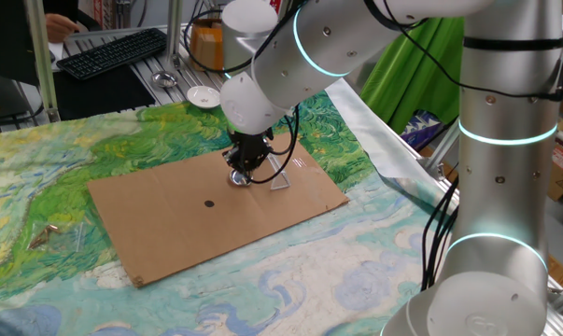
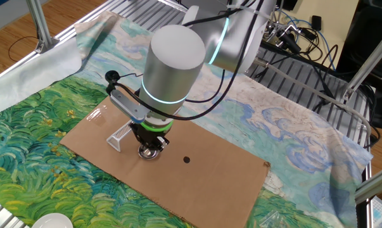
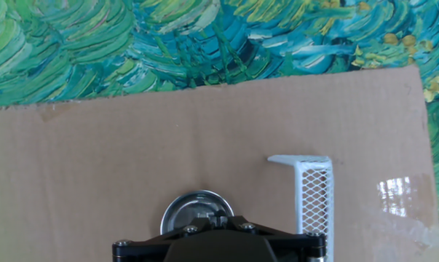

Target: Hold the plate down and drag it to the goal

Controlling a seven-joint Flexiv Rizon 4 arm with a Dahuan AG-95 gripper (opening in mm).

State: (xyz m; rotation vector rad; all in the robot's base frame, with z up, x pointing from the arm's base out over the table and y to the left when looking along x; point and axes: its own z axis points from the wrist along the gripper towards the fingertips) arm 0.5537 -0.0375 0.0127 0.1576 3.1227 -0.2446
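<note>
The plate (image 1: 234, 180) is a tiny shiny silver dish on the brown cardboard sheet (image 1: 169, 224). It also shows in the other fixed view (image 2: 144, 153) and the hand view (image 3: 184, 211). My gripper (image 1: 245, 172) stands straight over it, jaws shut together, tip down on the dish's centre (image 2: 151, 147) (image 3: 204, 217). The goal (image 1: 280, 177) is a whitish mesh wedge frame lying on the cardboard right beside the plate, a short gap apart. It shows in the other fixed view (image 2: 119, 136) and in the hand view (image 3: 313, 193), to the right of the plate.
A small black dot (image 1: 209, 203) (image 2: 186, 159) marks the cardboard on the plate's other side. A green-blue painted cloth (image 1: 38, 187) covers the table. A white saucer (image 1: 203, 96) and a keyboard (image 1: 113, 51) lie at the far edge. Clear tape (image 3: 397, 196) shines near the cardboard's right edge.
</note>
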